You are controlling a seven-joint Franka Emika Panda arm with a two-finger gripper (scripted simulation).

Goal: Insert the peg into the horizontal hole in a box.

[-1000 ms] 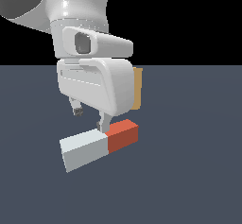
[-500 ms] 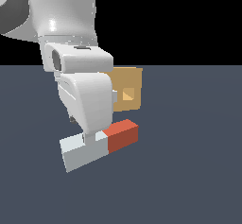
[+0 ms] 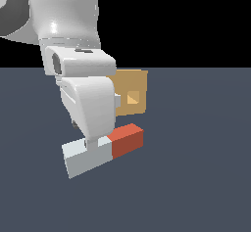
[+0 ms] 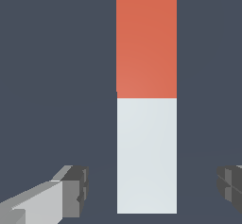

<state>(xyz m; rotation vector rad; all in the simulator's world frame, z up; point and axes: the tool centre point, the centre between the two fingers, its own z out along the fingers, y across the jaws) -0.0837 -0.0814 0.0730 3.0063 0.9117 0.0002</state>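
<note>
Over the last second the arm has lowered, uncovering the box (image 3: pixel 131 99) and its hole (image 3: pixel 133 98). The gripper (image 4: pixel 150 190) now straddles the white half of the peg (image 4: pixel 146 98), fingers (image 4: pixel 71 190) apart, not touching. The peg lies on the floor just before the box. Grasp pending.

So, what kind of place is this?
Probably a simulator's test scene, not a real room: a flat dark floor under a black void, with only a plain box, a two-coloured peg and the arm's gripper.

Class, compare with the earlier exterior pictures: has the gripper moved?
Yes. The gripper has shifted toward the exterior view's left and lower, uncovering the box and straddling the peg's white half.
</note>
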